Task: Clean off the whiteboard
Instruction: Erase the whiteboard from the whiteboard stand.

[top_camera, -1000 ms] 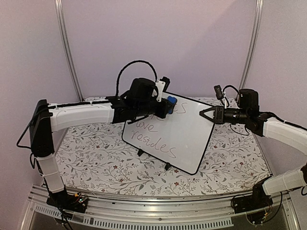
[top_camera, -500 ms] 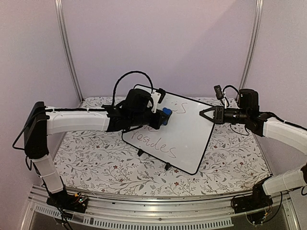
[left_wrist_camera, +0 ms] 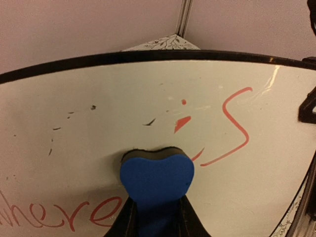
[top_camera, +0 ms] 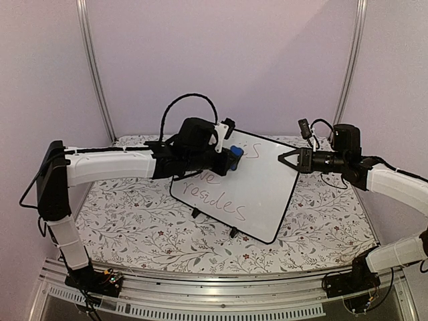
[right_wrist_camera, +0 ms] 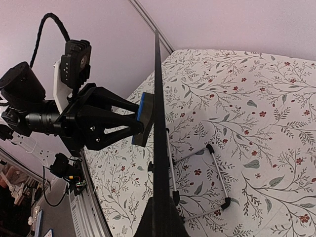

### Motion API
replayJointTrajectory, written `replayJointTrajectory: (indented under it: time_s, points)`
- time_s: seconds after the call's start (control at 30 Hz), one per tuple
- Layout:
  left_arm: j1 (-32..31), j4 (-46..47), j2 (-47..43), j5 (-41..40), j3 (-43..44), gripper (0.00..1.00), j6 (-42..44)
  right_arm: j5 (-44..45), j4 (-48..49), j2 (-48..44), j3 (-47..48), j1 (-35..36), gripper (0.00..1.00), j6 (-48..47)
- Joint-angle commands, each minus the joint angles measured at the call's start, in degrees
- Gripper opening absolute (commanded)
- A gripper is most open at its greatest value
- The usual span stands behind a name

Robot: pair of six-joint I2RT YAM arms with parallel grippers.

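Note:
The whiteboard stands tilted on a wire stand, with red-purple handwriting on its lower left. My left gripper is shut on a blue eraser and presses it flat on the board's upper left. In the left wrist view the eraser sits between the black fingers, beside a leftover "S" stroke and smudges on the whiteboard. My right gripper is shut on the board's right edge. Its own view shows the whiteboard edge-on, running into the jaws, with the eraser against the face.
The floral tablecloth covers the table around the board. The stand's wire legs with black feet rest behind the board. Metal frame posts rise at the back corners, and the aluminium rail runs along the near edge.
My left gripper has slid the eraser down and left across the top of the board, then slightly back up. The right arm and the board have not moved.

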Motion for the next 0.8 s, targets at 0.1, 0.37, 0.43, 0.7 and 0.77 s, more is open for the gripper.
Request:
replayJointTrajectory:
  time_s: [0.1,0.37,0.43,0.7,0.77]
  points:
    - [-0.6,-2.0,5.2,-2.5,7.2,0.0,3.5,-4.8,-5.0,0.2,0.1,3.0,0.0,-7.3]
    - [-0.4,-2.2,5.9,-4.1,9.8,0.0,5.1,-4.9,-5.0,0.3,0.2,3.1,0.0,-7.3]
    - [-0.4,-2.1,5.9,-4.2,10.0,0.0,5.2,-4.9,-5.0,0.4,0.2,3.1,0.0,-7.4]
    - [-0.4,-3.8,5.2,-2.8,7.4,0.0,3.1,-4.9,-5.1,0.4,0.3,3.1,0.0,-7.4]
    - [-0.4,-4.0,4.3,-2.3,5.1,0.0,1.8,-4.8,-5.0,0.3,0.3,3.1,0.0,-7.4]
